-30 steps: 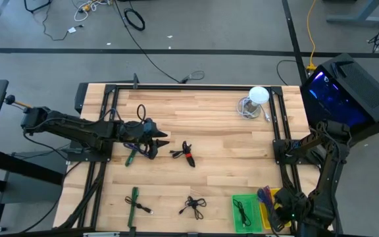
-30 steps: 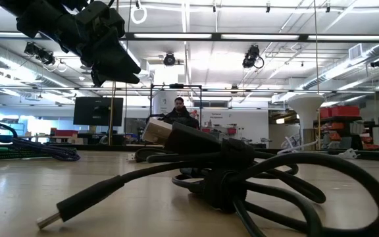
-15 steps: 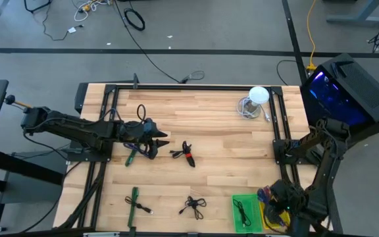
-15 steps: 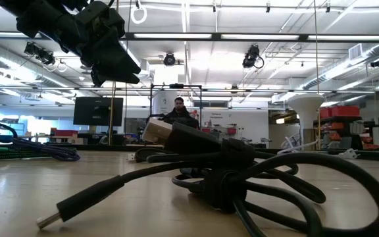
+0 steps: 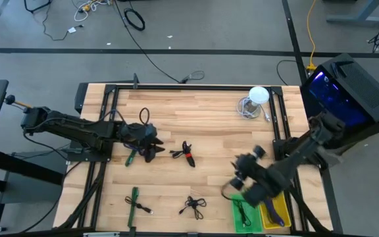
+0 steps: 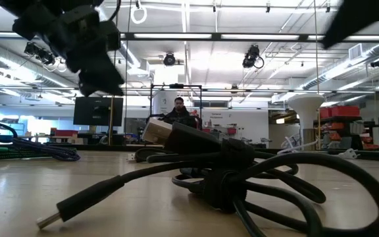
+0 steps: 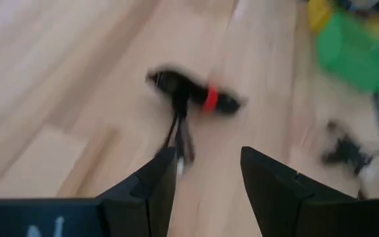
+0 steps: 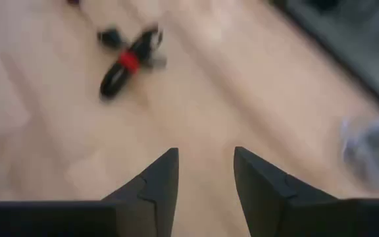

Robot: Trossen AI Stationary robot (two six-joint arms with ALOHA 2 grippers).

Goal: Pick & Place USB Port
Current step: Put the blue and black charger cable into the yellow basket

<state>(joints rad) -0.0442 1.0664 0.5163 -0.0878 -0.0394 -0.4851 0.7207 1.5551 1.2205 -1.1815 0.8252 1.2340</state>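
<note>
Sorting stage: cables being cleared off the table [image 5: 216,131] into bins, judged from layout.
Left gripper [image 5: 155,146]: left-centre of table, fingers [image 7: 151,184] parted, nothing between them; aimed at the red-banded cable, but turning down towards the green piece beneath it.
Right gripper [image 5: 242,179]: right side, just above the green bin's far edge; fingers [image 8: 156,181] apart, empty. Wrist view points at the same red-banded bundle.
Red-banded cable [image 5: 187,154]: coiled, mid-table, just right of left gripper, untouched.
Green bin [image 5: 237,222]: near right corner, one black cable [image 5: 243,212] coiled inside; probably the drop spot.
Yellow bin [image 5: 274,212]: right beside the green one, purple item inside, type unclear.
Loose black cable [image 5: 193,205]: near edge, centre; fills the low view.
Green-tied cable [image 5: 135,200]: near left, waiting.
Second green piece [image 5: 130,157]: just beneath left gripper, mostly hidden.
Risk: both arms facing one cable, possible clash.
</note>
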